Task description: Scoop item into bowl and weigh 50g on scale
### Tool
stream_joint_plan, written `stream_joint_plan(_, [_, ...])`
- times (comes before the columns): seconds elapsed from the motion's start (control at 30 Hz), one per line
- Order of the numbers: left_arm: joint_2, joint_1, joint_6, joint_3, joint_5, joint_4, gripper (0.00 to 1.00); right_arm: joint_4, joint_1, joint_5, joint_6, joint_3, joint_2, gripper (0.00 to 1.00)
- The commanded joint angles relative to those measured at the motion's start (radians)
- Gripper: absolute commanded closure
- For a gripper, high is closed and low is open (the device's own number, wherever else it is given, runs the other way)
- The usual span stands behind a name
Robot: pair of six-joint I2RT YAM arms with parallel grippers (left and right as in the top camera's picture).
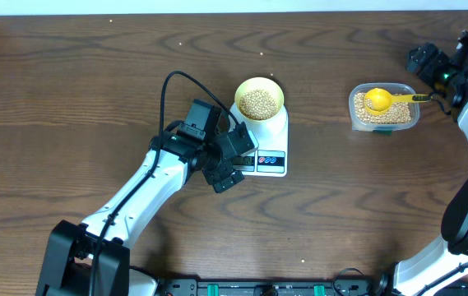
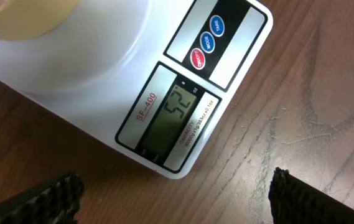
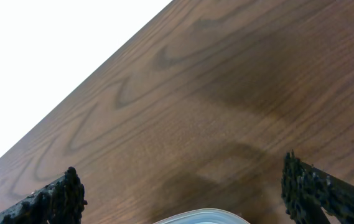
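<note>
The pale yellow bowl (image 1: 259, 99) stands on the white scale (image 1: 268, 131), filled with tan beans (image 1: 258, 104). My left gripper (image 1: 235, 161) hovers open by the scale's front left corner, holding nothing. In the left wrist view the scale's display (image 2: 175, 116) shows two digits that look like 52, the bowl's rim (image 2: 27, 22) is at the top left, and the open gripper (image 2: 177, 202) frames bare table. My right gripper (image 1: 423, 61) is open at the far right, beyond the tub; its wrist view shows the open gripper (image 3: 183, 196) above bare wood.
A clear plastic tub (image 1: 407, 114) of beans sits right of the scale, with a yellow scoop (image 1: 379, 100) lying in it, handle toward the right arm. The tub's rim (image 3: 204, 215) peeks into the right wrist view. The left arm's cable (image 1: 166, 99) loops left of the bowl.
</note>
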Motion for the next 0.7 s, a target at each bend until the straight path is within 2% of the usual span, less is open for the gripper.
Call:
stream_joint_plan(0.0, [-0.004, 0.003, 0.010, -0.002, -0.005, 0.001, 0.02, -0.002, 0.001, -0.005, -0.016, 0.008, -0.014, 0.01])
stream_joint_plan(0.67, [-0.004, 0.003, 0.010, -0.002, -0.006, 0.050, 0.02, -0.002, 0.001, -0.005, -0.016, 0.008, -0.014, 0.01])
